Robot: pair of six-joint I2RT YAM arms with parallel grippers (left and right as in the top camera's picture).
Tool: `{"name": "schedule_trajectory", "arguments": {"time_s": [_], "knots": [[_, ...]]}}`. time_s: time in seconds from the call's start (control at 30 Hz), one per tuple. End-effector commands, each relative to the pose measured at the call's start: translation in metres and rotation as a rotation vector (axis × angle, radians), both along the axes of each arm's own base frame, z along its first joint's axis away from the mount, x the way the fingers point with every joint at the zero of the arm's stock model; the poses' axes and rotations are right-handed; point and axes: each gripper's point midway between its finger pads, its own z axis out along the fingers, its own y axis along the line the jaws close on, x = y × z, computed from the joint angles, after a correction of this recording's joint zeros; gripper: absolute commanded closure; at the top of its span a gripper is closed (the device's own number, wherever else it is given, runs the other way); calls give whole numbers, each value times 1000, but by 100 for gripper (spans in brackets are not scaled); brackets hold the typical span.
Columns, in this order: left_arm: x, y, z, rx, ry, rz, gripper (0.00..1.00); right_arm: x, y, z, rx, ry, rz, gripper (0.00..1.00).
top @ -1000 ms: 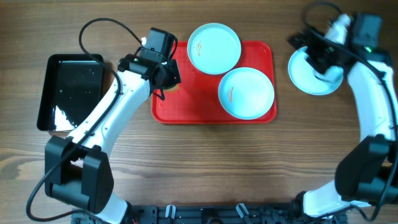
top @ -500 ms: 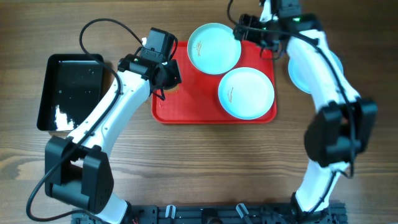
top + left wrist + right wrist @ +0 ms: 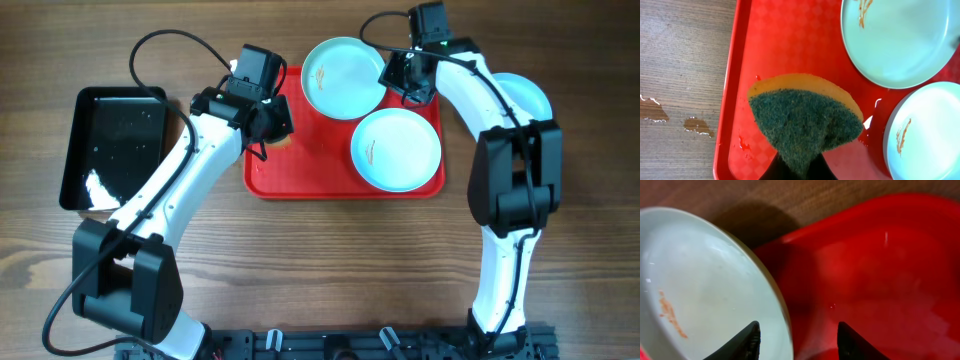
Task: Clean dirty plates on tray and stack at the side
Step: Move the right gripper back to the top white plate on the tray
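The red tray (image 3: pixel 300 170) carries two plates with brownish smudges: one (image 3: pixel 345 75) over its back edge, one (image 3: pixel 395 148) at its right front. A third plate (image 3: pixel 525 100) lies on the table to the right, partly behind my right arm. My left gripper (image 3: pixel 268 140) hovers over the tray's left part, shut on an orange sponge (image 3: pixel 805 117) whose green scouring side faces the camera. My right gripper (image 3: pixel 400 80) stands at the back plate's right rim. In the right wrist view its fingers (image 3: pixel 747 340) straddle that rim (image 3: pixel 782 315), apart and not visibly touching it.
A black tray (image 3: pixel 115 145) lies on the wooden table at the left. Small wet spots (image 3: pixel 695 125) mark the wood beside the red tray's left rim. The left arm's cable loops over the table behind it.
My right arm has swung left from the plate on the table to the back plate's rim on the tray, and its jaws have narrowed. The left arm and sponge have not moved.
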Motion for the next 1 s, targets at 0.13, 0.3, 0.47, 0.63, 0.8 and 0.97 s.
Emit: {"name": "schedule_trajectory", "arguments": {"time_s": [0.13,0.3,0.47,0.63,0.8,0.97], "knots": [[-2,-3,-6,-6,15,-3,96,-4,21,-15,-8,13,22,63],[-2,-3,-6,-6,16,-3,96,-8,25,-22,-54,17,22,67],[-2,-3,-6,-6,15,-3,96,-14,24,-31,-59,41,25,70],[-1,-3,-6,-6,14,-3,96,-15,26,-31,-47,46,30,73],[-2,-3,-6,-6,14,-3,96,-17,28,-35,-48,53,34,77],[-1,-3,-6,-6,14,-3,96,-20,36,-41,-22,69,53,91]]}}
